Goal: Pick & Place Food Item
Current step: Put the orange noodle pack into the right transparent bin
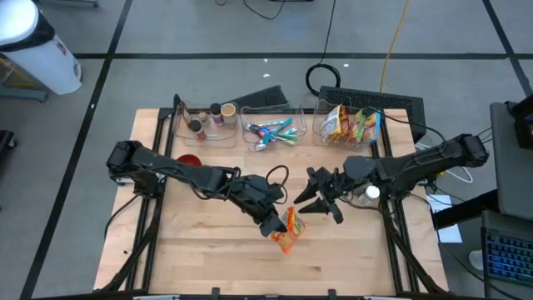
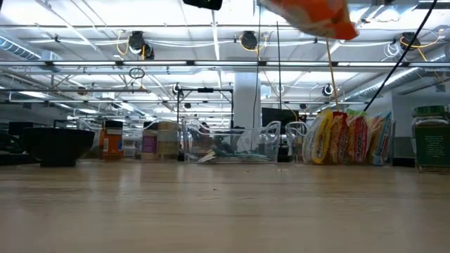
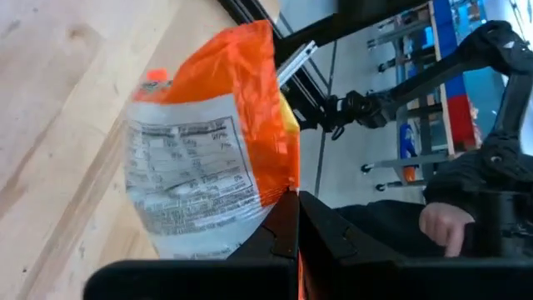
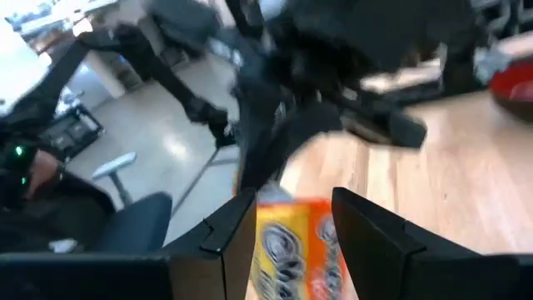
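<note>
An orange snack bag [image 1: 289, 232] with a white nutrition label [image 3: 187, 179] hangs above the middle of the wooden table [image 1: 208, 258]. In the low view the snack bag [image 2: 316, 17] is high above the tabletop. My left gripper [image 1: 276, 223] is shut on it. My right gripper [image 1: 315, 200] stands open just to the bag's far right, fingers pointing at it. In the right wrist view the bag [image 4: 291, 246] shows through the gap between the open fingers [image 4: 225, 229], and I see no touch. My left gripper pinches the bag's sealed side edge [image 3: 289, 179] between its two shut fingers [image 3: 321, 229]. The fingers come slanting down from the table's left. The bag sticks out past the fingertips, label side toward the wrist camera, lifted clear of the table.
Three clear bins stand along the far edge: one with jars [image 1: 208, 121], one with utensils [image 1: 271, 132], one with snack bags [image 1: 350, 125]. A red bowl [image 1: 190, 160] sits at far left, a jar [image 2: 430, 137] at right. A person's hand [image 3: 441, 227] shows beyond the table.
</note>
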`<state>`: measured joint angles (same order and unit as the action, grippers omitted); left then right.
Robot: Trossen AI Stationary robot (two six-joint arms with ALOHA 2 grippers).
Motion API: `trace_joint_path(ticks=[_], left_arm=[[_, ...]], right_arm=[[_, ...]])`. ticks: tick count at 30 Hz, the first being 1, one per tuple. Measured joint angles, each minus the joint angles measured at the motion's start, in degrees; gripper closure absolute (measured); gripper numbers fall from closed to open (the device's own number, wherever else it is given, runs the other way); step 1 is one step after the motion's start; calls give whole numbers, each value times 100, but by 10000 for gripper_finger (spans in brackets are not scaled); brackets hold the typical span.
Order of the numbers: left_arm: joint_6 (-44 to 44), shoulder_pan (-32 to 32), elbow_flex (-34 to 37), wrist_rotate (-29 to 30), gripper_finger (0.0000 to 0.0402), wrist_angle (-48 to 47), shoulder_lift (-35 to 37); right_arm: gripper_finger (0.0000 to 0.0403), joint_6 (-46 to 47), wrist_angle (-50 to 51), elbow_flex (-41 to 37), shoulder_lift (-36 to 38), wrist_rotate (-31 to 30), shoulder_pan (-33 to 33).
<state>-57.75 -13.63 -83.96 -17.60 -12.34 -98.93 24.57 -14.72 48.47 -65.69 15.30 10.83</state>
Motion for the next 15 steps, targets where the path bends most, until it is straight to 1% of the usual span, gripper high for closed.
trace_joint_path(ticks=[2,9,13,15], left_arm=[[-11,0,-2,-53,401,81,-73],[-25,48,4,-235,401,61,-84],[-16,83,4,-336,401,48,-86],[34,94,4,-338,401,51,-86]], right_arm=[[249,23,4,0,-133,153,-2],[249,22,-267,-2,-645,304,15],[249,68,-433,-2,-841,585,19],[249,116,-443,-2,-897,626,48]])
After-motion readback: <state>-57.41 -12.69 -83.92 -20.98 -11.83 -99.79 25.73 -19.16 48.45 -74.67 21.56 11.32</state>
